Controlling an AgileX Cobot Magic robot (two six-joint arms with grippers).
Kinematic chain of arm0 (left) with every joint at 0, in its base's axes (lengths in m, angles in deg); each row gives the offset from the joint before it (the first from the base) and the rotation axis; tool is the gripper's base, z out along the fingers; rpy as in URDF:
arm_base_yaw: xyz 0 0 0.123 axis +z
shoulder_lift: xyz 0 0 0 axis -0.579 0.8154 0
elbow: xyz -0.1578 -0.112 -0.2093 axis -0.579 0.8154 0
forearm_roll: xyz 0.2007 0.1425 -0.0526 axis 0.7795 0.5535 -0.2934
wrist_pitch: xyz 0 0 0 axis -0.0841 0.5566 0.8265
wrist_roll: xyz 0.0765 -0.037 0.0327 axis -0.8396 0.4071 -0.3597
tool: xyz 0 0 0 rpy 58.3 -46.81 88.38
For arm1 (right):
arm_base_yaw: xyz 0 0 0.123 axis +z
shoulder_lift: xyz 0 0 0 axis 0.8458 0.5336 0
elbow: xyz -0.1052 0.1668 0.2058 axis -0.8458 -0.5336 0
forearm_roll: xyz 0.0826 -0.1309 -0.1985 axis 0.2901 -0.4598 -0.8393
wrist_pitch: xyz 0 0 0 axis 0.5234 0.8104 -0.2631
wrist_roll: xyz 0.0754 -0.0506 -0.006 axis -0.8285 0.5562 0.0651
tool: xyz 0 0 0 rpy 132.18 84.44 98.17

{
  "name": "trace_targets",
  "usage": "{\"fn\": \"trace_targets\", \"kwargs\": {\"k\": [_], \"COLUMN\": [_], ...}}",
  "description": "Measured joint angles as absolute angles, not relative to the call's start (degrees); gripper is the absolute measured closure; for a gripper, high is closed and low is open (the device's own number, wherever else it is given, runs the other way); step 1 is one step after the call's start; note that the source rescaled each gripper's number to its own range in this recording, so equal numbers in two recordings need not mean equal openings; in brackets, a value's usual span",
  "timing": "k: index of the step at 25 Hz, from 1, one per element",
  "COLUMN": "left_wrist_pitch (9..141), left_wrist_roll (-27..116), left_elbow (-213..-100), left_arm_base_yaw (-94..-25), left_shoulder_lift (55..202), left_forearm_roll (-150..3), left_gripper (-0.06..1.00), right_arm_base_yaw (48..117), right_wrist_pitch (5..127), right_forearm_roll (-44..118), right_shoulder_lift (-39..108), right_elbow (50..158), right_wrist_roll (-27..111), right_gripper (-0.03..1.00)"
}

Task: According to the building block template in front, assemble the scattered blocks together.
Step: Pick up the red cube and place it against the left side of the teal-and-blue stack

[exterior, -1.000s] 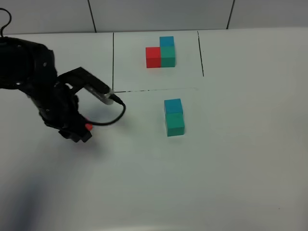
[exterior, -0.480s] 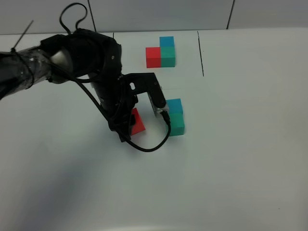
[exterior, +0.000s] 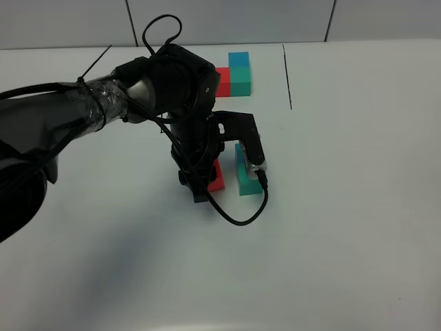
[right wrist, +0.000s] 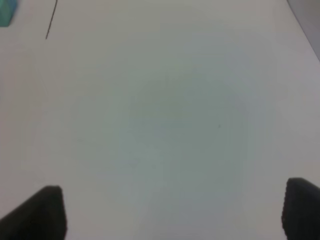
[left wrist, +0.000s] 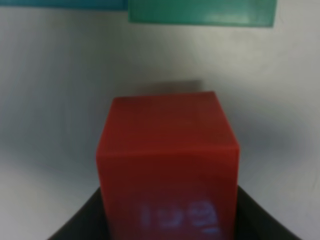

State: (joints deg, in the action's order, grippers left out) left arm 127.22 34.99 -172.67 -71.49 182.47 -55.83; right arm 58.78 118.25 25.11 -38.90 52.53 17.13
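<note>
The left gripper (left wrist: pixel 167 227) is clamping the red cube (left wrist: pixel 167 160), jaws closed tight on its two sides. In the high view that cube (exterior: pixel 215 176) is sitting low over the table (exterior: pixel 344 241), just beside the teal-green cube (exterior: pixel 249 181) on the arm's side. Whether its underside is touching the table cannot be told.

Taking the teal-green cube as the landmark: the left wrist view is showing a narrow strip of bare table between it (left wrist: pixel 200 12) and the red cube's front face, so the two are near but apart. The sky-blue cube (left wrist: pixel 62 4) is lying against the teal-green one's far side; in the high view the arm's wrist is mostly covering it.

The step in hand seems to be seating the red cube against the teal-green one. To do it well, the red cube should be squared so its face is running parallel to the teal-green face. It should then be slid in gently until they meet, without nudging the pair already joined. Releasing only once it is resting flat should keep it from tipping.

Beyond the teal-green cube, the building block template (exterior: pixel 236 74) is standing inside its black lines, red left of teal-green with blue behind, partly hidden by the arm.

The right gripper (right wrist: pixel 170 212) is hanging wide open over bare table, holding nothing.
</note>
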Motion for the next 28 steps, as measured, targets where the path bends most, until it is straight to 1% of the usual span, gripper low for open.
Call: {"fn": "trace_targets", "kwargs": {"k": [3, 9, 28], "left_wrist_pitch": [128.45, 129.07, 126.38], "left_wrist_roll": [33.48, 31.64, 30.62], "left_elbow": [-174.61, -174.75, -174.93], "left_arm_base_yaw": [-72.0, -72.07, -73.54], "left_shoulder_lift": [183.53, 184.26, 185.27], "left_forearm_roll": [-55.83, -55.81, -55.56], "left_gripper": [0.94, 0.94, 0.94], "right_arm_base_yaw": [58.78, 58.78, 58.78], "right_wrist_pitch": [118.25, 118.25, 118.25], "right_forearm_roll": [25.11, 25.11, 25.11], "right_shoulder_lift": [-38.9, -38.9, -38.9], "right_elbow": [52.53, 52.53, 52.53], "right_wrist_roll": [17.13, 17.13, 17.13], "right_gripper": [0.11, 0.11, 0.11]}}
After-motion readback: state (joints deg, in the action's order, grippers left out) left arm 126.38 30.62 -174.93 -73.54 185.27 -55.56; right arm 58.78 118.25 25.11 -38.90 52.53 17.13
